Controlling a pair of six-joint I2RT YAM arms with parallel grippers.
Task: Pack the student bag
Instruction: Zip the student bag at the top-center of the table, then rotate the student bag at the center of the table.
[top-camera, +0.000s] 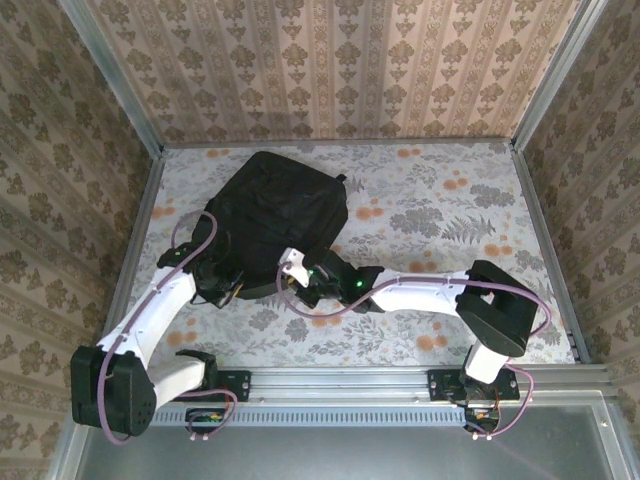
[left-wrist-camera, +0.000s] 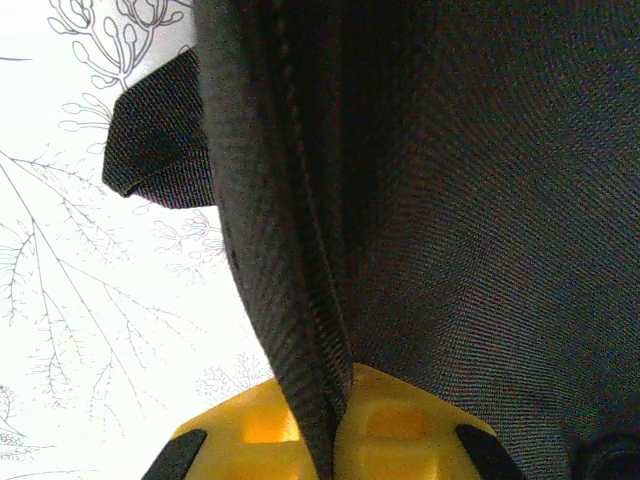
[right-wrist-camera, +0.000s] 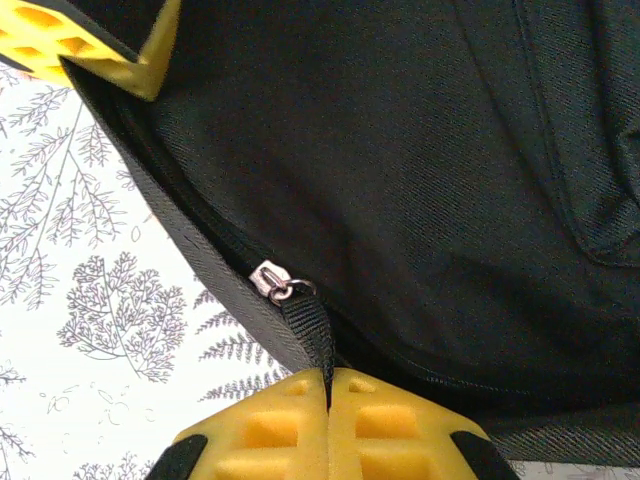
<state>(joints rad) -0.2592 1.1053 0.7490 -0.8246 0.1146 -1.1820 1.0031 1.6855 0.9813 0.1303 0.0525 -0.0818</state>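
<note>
Both grippers are clamped fully closed at the near edge of the student bag (top-camera: 280, 210). I see the left gripper (left-wrist-camera: 335, 425) pinching a ridge of the zipper seam (left-wrist-camera: 300, 250), and the right gripper (right-wrist-camera: 328, 400) pinching the black pull strap (right-wrist-camera: 312, 328) under the silver zipper slider (right-wrist-camera: 272, 280). A webbing tab (left-wrist-camera: 160, 135) juts out beside the left grip. The bag lies flat on the floral table (top-camera: 450, 210), left of centre, with its long axis roughly near-to-far and skewed. Which end is its top I cannot tell.
</note>
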